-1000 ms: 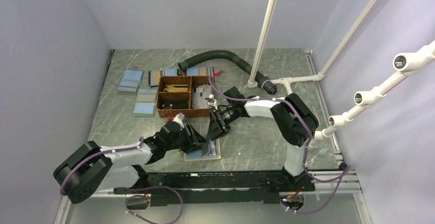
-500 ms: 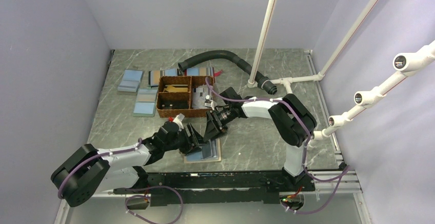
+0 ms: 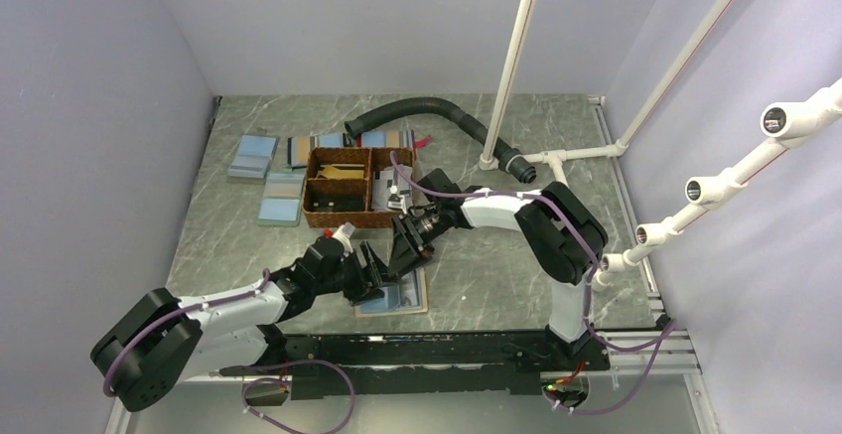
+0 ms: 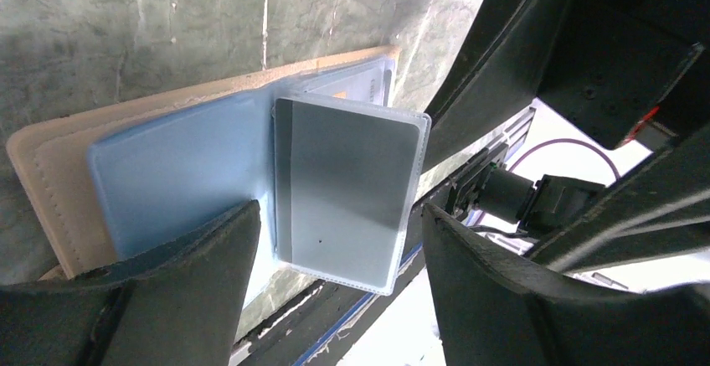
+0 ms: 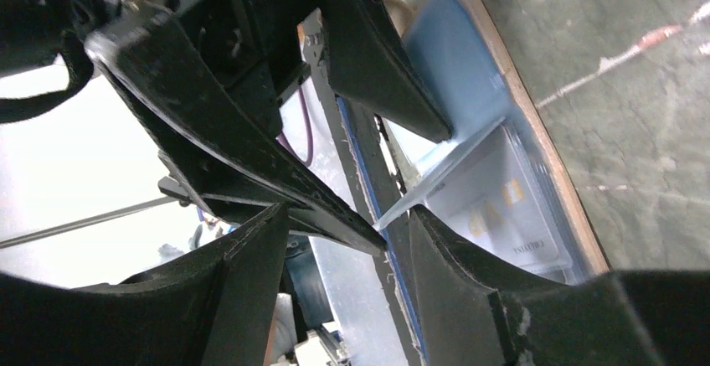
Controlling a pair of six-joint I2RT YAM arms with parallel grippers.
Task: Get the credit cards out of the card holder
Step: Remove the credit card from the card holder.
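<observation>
The card holder (image 3: 395, 301) lies open on the table near the front edge, tan rim (image 4: 50, 165) around a light blue inner face. A clear sleeve with a grey credit card (image 4: 350, 183) in it stands up from the fold. My left gripper (image 4: 339, 215) hovers open over it, one finger on each side of the sleeve, not touching it. My right gripper (image 5: 350, 215) is open too, close against the left one (image 3: 369, 267). The sleeve's edge (image 5: 439, 172) rises beside its right finger. Another card with gold marks (image 5: 506, 215) lies in a pocket below.
A brown woven basket (image 3: 348, 188) stands just behind both grippers. Light blue flat rectangles (image 3: 253, 156) lie at the back left. A black hose (image 3: 427, 111) curves along the back, and white pipes (image 3: 511, 67) rise at the back right.
My left gripper has opened wider over the holder. The right gripper has moved a little left, up against the left one, and the standing sleeve is free of both.
</observation>
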